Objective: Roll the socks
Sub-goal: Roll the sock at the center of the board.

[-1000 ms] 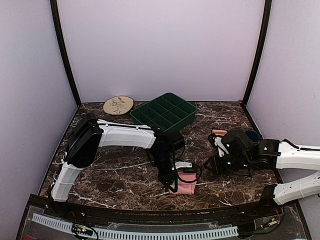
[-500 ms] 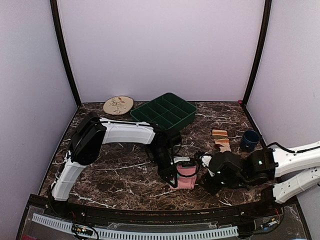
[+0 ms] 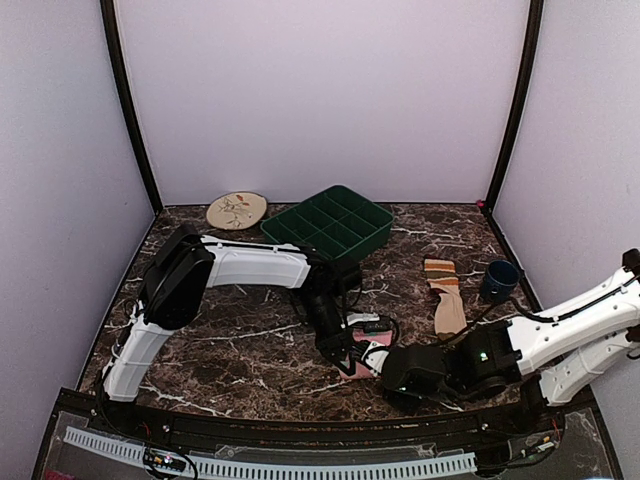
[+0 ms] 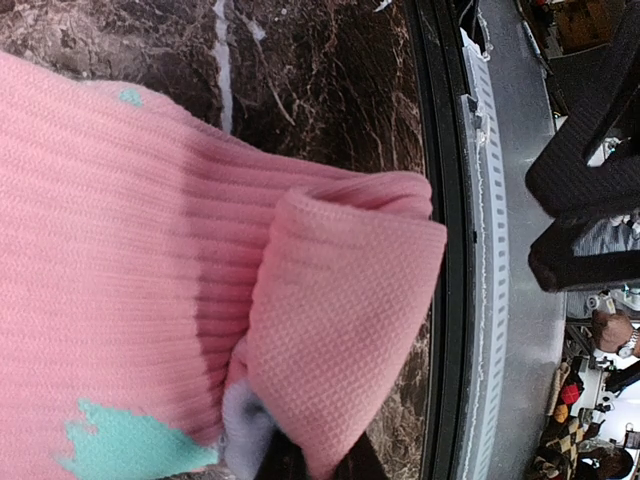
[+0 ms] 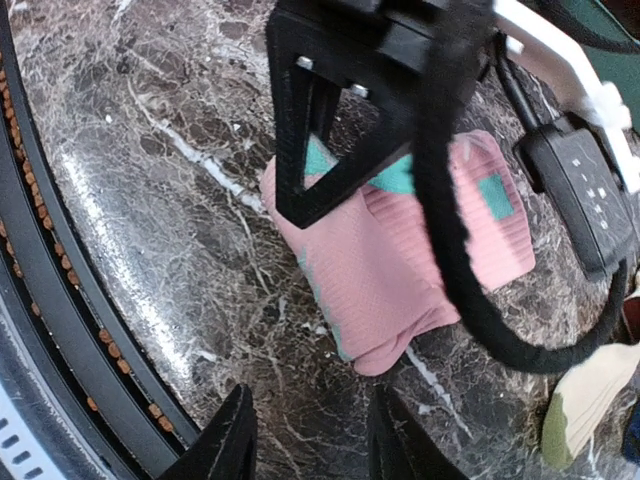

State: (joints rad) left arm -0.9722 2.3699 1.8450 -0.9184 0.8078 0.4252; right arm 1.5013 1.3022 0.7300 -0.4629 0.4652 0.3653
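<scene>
Right fingers: spread, empty — hovering just beside the pink sock.
Left fingers: clenched on that sock.
Pink sock: folded, at the front of the surface.
Tan sock: flat — farther right.

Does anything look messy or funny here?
Yes. The pink sock near the front edge is scrunched into a lumpy fold, not a neat roll. The tan sock lies unrolled on its own off to the right, beside the cup.
</scene>
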